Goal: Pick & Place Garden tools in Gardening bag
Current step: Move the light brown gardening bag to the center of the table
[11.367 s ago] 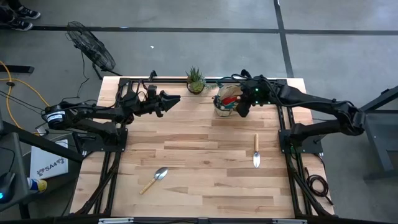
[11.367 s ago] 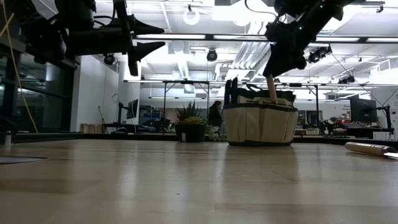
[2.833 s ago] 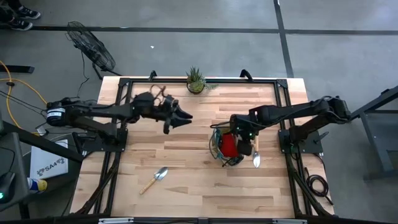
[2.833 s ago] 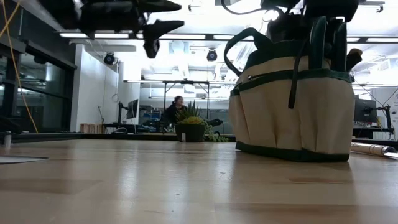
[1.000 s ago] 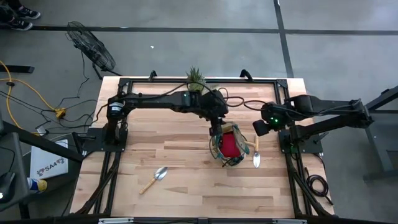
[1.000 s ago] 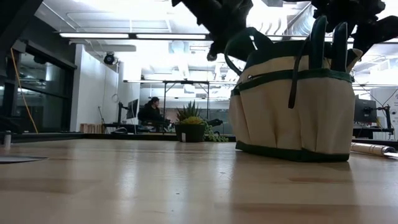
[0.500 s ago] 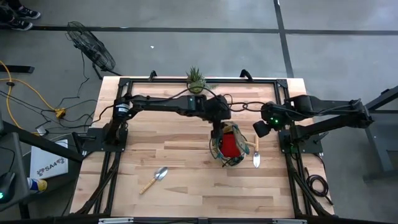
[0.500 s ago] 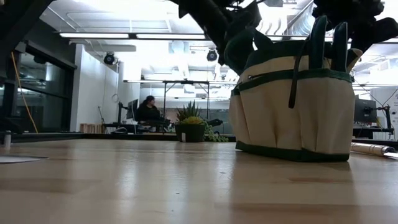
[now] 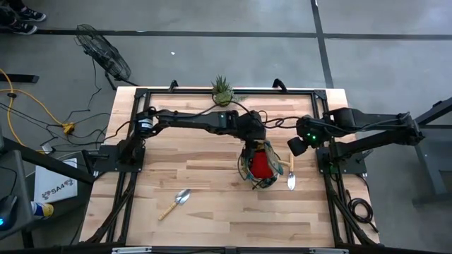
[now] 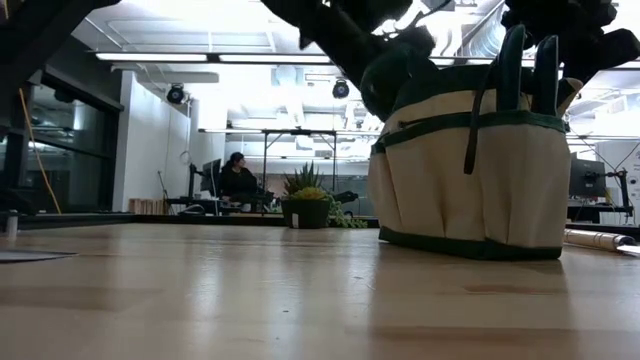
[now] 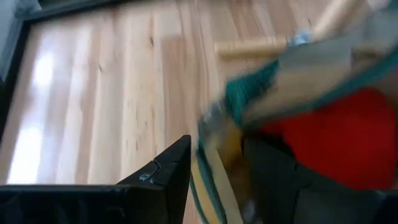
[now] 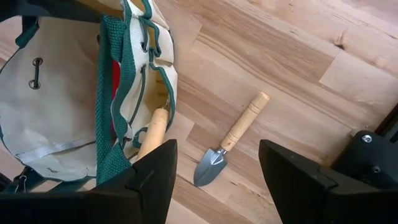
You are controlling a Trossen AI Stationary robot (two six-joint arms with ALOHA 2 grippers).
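The light wooden plank worktop [image 9: 212, 176] carries a small round tan fabric gardening bag [image 9: 258, 164] with dark green trim, standing upright right of centre, nearer the right edge than the left. A red glove [image 9: 262, 164] shows inside its open top. The left arm reaches across from the far left corner; the left pincer [image 9: 251, 149] is at the bag's far-side rim, its dark fingers [image 11: 165, 180] parted on either side of the green-trimmed edge, though whether they pinch the fabric cannot be told. The right pincer [image 9: 296, 146] hangs above the worktop near the right edge, just beyond the bag, fingers [image 12: 152, 177] partly open and holding nothing.

A silver-bladed trowel with a wooden handle [image 9: 290, 171] lies flat just beside the bag, between it and the right edge. A second silver-bladed, wooden-handled trowel [image 9: 175, 203] lies well apart, toward the near left corner. A spiky green potted plant [image 9: 222, 92] stands at the middle of the far edge. Wooden handles [image 12: 151, 142] and dark green grips [image 10: 541, 62] protrude from the bag's pockets.
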